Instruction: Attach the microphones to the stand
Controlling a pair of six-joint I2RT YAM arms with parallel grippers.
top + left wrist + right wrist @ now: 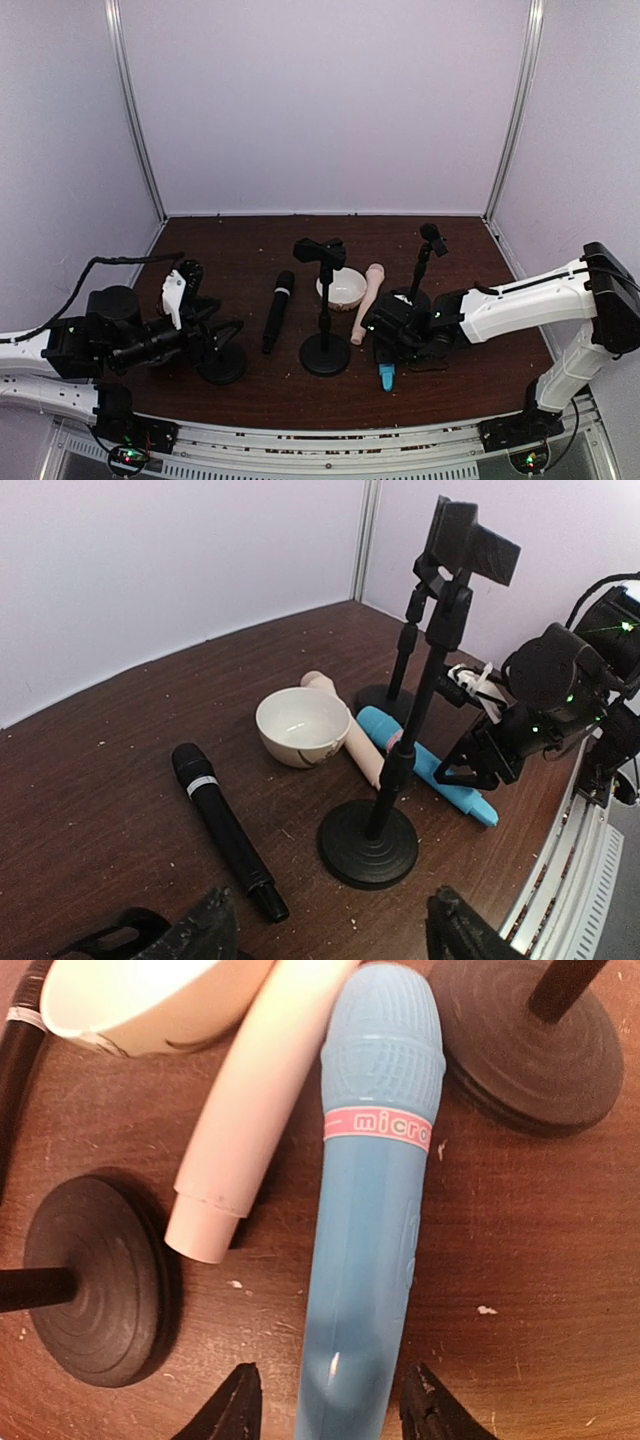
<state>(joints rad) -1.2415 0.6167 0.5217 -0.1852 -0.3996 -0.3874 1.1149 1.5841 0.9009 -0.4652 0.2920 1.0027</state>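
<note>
The light blue microphone (375,1210) lies flat on the brown table, its tail end between the fingers of my right gripper (333,1405). That gripper is open, with a gap on the left side and barely any on the right. From above, the right gripper (392,350) covers most of the blue microphone (386,377). The cream-pink microphone (250,1100) lies beside it, against a bowl. The black microphone (277,310) lies alone, left of the centre stand (325,300). My left gripper (335,935) is open and holds nothing, raised at the left by another stand's base (222,362).
A white bowl (341,290) sits behind the centre stand, touching the cream-pink microphone. A further stand (424,262) with an empty clip rises just behind my right gripper, and its base (530,1040) is close to the blue microphone's head. White walls enclose the table.
</note>
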